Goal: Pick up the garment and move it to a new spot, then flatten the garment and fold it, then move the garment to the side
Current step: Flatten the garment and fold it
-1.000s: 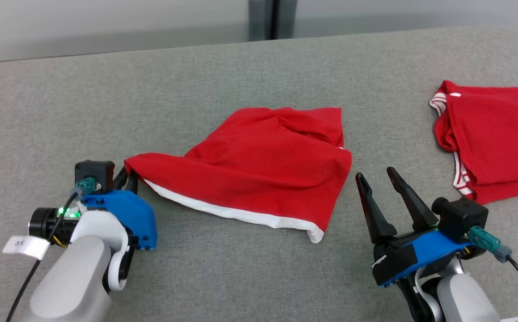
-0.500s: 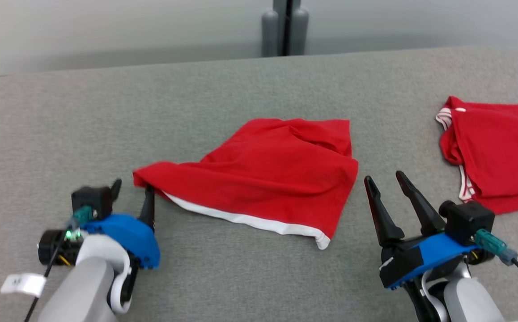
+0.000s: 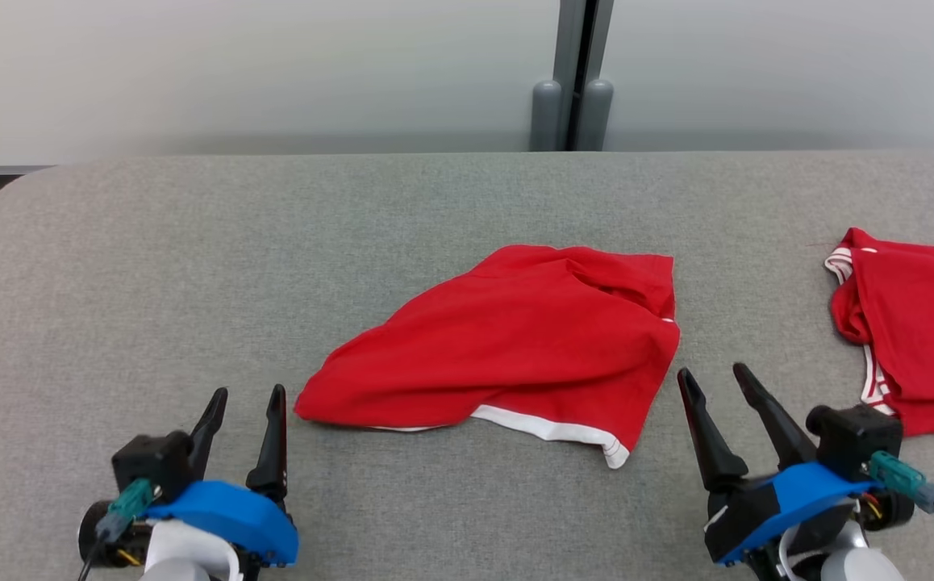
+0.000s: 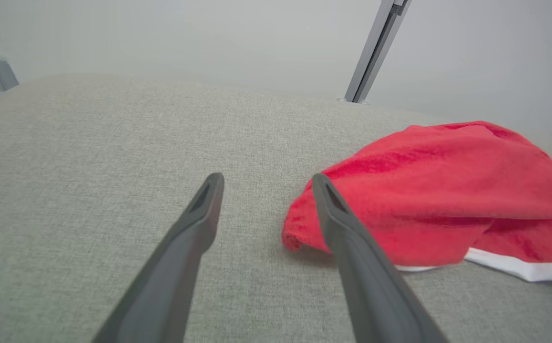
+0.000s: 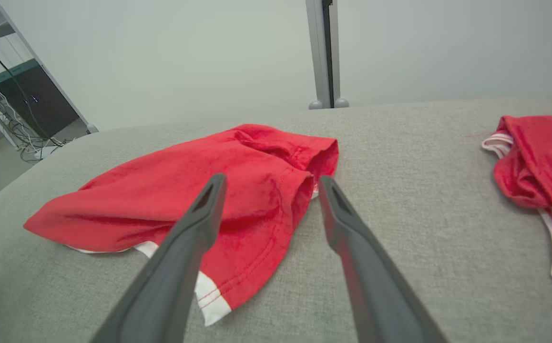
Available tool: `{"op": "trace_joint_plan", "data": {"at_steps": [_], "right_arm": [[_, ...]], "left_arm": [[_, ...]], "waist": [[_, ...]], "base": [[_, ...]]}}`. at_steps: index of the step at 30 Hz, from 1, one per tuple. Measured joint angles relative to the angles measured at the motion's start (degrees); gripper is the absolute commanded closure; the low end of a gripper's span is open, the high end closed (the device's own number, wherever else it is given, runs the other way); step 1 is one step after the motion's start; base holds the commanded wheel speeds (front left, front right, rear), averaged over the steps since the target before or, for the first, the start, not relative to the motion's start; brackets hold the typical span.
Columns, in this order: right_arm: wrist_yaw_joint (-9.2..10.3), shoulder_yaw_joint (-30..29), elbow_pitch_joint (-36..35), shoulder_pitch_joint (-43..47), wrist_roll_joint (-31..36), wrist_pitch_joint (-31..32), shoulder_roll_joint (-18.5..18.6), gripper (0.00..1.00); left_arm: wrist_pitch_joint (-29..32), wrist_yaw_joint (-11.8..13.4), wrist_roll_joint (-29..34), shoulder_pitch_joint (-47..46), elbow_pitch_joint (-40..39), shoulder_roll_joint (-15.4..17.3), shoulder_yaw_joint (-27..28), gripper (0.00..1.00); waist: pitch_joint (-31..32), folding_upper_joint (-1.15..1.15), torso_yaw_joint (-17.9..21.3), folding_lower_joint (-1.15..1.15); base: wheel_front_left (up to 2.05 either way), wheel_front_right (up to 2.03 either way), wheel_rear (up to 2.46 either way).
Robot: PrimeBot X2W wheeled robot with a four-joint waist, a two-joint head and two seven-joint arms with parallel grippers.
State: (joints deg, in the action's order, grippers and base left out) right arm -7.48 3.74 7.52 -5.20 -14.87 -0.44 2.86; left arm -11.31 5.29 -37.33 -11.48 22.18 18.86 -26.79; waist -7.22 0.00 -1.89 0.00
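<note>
The garment (image 3: 515, 347) is red with a white hem and lies rumpled on the middle of the grey table; it also shows in the left wrist view (image 4: 447, 190) and the right wrist view (image 5: 199, 186). My left gripper (image 3: 245, 395) stands open just left of the garment's left corner, apart from it, nothing between its fingers (image 4: 195, 224). To the right of the garment's right edge my right gripper (image 3: 713, 375) is open and holds nothing either.
A second red garment (image 3: 919, 323) with white stripes lies at the table's right edge. The grey table (image 3: 193, 266) ends at a rounded far-left corner. A grey post (image 3: 572, 81) stands behind the far edge against a pale wall.
My left gripper has let go of the garment's left corner and drawn back from it; the corner has dropped onto the table. The head camera has tilted up.
</note>
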Motion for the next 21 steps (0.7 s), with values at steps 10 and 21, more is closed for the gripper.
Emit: {"op": "trace_joint_plan", "data": {"at_steps": [10, 21], "right_arm": [[0.00, -0.09, 0.16, 2.41, -0.37, 3.75, 0.01, 0.00], [0.00, -0.01, 9.01, -3.85, 2.22, 10.83, 0.01, 0.00]], "left_arm": [[-3.54, 1.47, 2.23, 6.44, -9.56, 0.86, 4.50, 0.00], [-3.67, 1.12, 4.10, 5.82, -13.88, 0.56, 6.67, 0.00]], "waist": [[1.41, 0.00, -1.07, 0.00], [-0.71, 0.00, -2.26, 0.00]], "base": [[0.00, 0.00, 0.00], [0.00, 0.00, 0.00]]}}
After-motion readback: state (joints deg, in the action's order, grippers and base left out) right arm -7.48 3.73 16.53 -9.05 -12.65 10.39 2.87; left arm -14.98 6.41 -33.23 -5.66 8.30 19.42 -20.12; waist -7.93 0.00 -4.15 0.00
